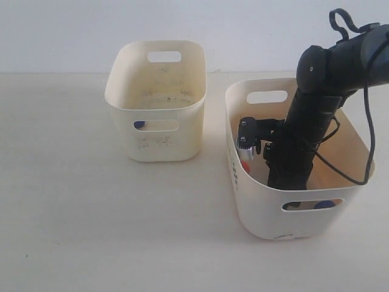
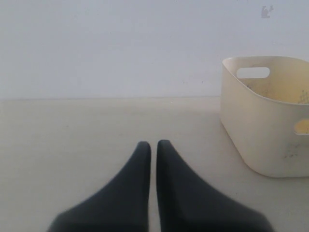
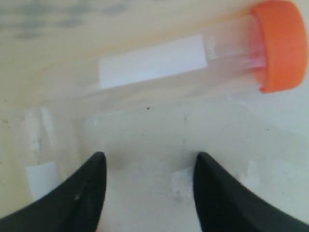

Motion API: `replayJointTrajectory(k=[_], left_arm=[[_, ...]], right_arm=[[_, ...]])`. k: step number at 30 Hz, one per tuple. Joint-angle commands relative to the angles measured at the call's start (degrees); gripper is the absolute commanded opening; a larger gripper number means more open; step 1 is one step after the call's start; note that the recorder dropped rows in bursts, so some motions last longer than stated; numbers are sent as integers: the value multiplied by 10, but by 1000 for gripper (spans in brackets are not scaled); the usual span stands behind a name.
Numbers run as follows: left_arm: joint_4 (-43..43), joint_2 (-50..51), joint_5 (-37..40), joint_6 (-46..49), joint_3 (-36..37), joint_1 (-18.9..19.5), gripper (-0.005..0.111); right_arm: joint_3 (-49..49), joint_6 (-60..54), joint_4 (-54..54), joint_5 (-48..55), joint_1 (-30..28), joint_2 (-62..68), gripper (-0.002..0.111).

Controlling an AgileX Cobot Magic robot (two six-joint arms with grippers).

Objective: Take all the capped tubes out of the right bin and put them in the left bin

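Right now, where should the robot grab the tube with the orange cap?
Probably around the clear middle of the orange-capped tube, near its white label, coming straight down from above. It lies flat on the floor of the right bin, so its long round sides are free, while the orange cap is fatter. The right gripper hangs open just beside it.

I see the left bin (image 1: 164,143) on the surface (image 1: 73,231), with the right bin (image 1: 261,207) beside it, rightward and nearer. My right arm (image 1: 304,134) reaches down into the right bin; a capped tube (image 3: 159,72) lies on its floor before the jaws.
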Motion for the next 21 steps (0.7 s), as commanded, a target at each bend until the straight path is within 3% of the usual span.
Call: replayJointTrajectory(k=[1,14,21], left_arm=[[-2,2,-4,-2,-1,-4,4],[-2,2,-4,-2,-1,-4,4],[-2,2,-4,-2,-1,-4,4]], right_arm=[[13,14,-55,-5,1,15,43],[13,54,-147,25,1,14,42],[13,64,-147,29,1,15,9]])
